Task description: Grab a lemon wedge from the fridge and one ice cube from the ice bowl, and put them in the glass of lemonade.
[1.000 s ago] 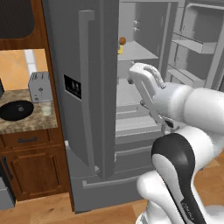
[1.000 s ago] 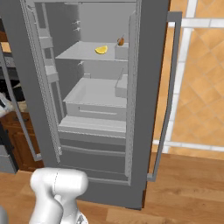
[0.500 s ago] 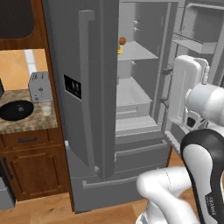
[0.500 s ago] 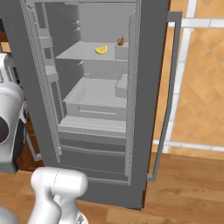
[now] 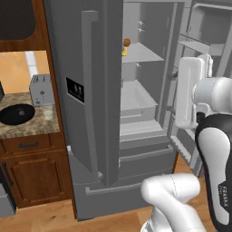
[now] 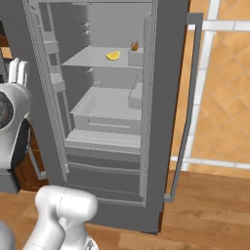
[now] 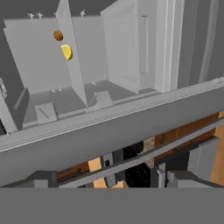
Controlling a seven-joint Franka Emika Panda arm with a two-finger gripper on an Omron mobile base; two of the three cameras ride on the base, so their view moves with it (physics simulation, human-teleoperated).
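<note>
- Far left on the stone counter (image 5: pixel 45 121): ice bowl (image 5: pixel 16 114) lying flat beside the toaster (image 5: pixel 41 89); ice cube too small to make out, so presumably not yet collected.
- No clear sight of the glass of lemonade near the toaster; too small or hidden to confirm.
- Centre: fridge (image 5: pixel 86 104) with its right door (image 6: pixel 188 88) swung wide and the left one also open, so opening appears done and the interior stands exposed.
- Inside, on the upper shelf (image 6: pixel 97 57): lemon wedge (image 6: pixel 113 55) resting untouched toward the right part of the shelf, with a small orange ball (image 6: pixel 135 46) just beside it, farther back and to the right.
- Wedge lying flat; long axis running roughly left–right across the shelf, curved rind toward the near side, flat edge facing the fridge's far wall, as far as so small a shape allows.
- Right: arm raised in front of the open compartment, well apart from the wedge and lower than its shelf.
- Gripper fingertips not discernible in the hand view; jaws taken as spread wide, with nothing held.
- Judged progress: early. Left to do: reach for the wedge, carry it to the glass, then fetch one ice cube and drop it in too.
</note>
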